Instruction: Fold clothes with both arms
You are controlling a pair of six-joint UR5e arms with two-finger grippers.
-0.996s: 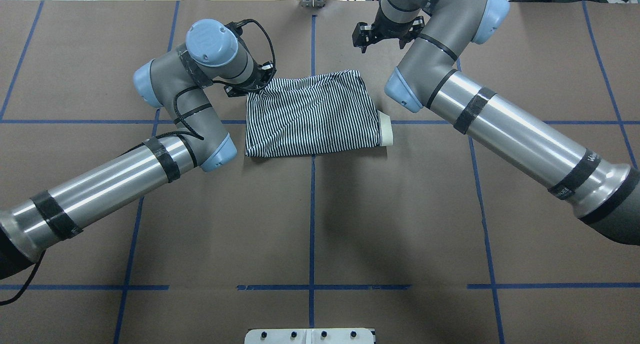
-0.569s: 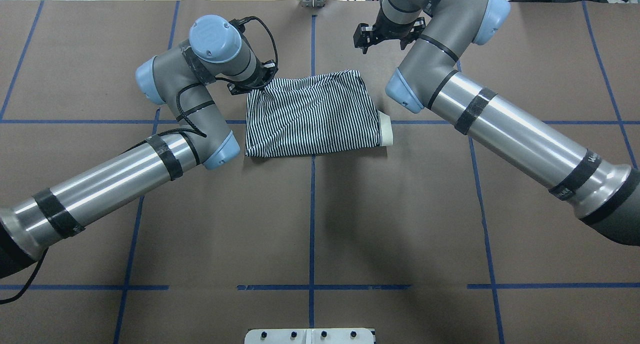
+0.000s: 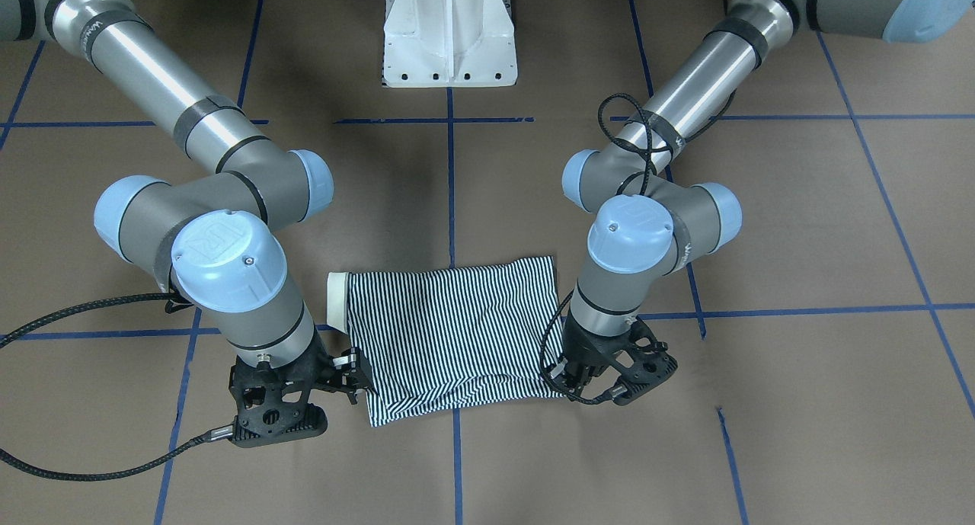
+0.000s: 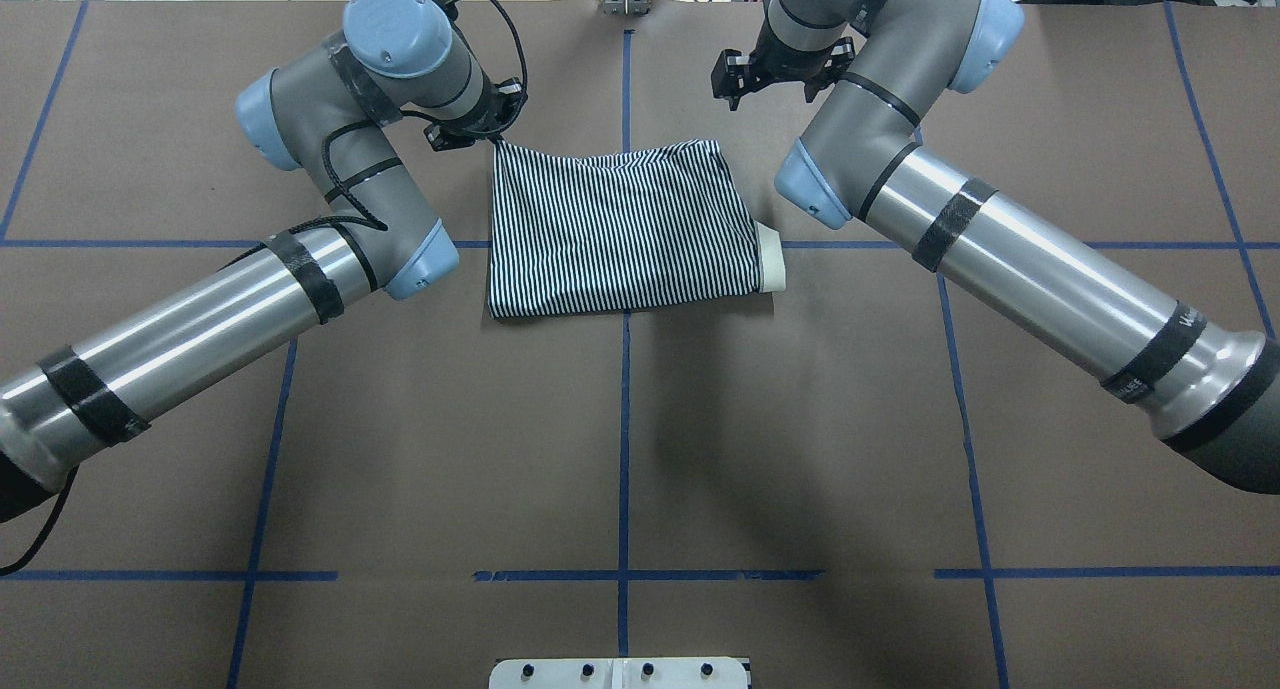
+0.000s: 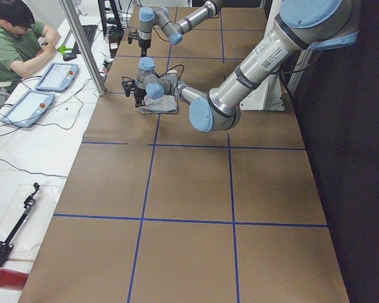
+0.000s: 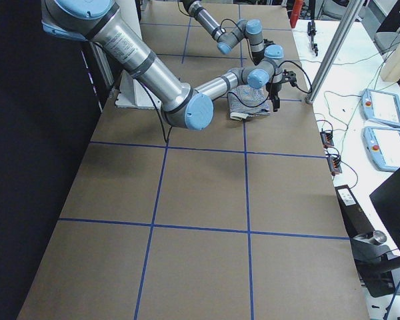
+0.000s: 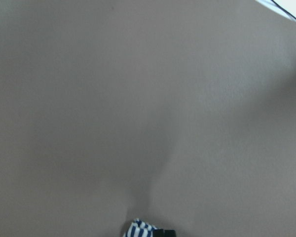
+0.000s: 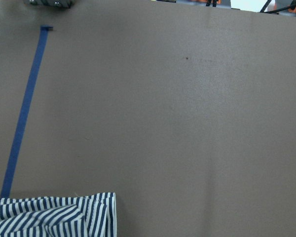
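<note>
As counted across the overhead view, two arms, two grippers and one polo shirt were present on the surface (image 4: pixel 800 419). Left arm (image 4: pixel 200 339) entered from the left. The left gripper (image 4: pixel 485 134) was clamped narrow on the far-left corner of the polo shirt (image 4: pixel 620 229), drawing that corner up to a point. The shirt lay folded into a rough rectangle on the far half of the surface, across the centre blue tape line (image 4: pixel 623 449) and between both grippers. Its fabric showed thin navy-and-white stripes, with a cream collar (image 4: pixel 770 257) protruding at the right edge. Right arm (image 4: pixel 1030 269) entered from the right. The right gripper (image 3: pixel 358 379) stood just beside the far-right corner; it was wide open.
</note>
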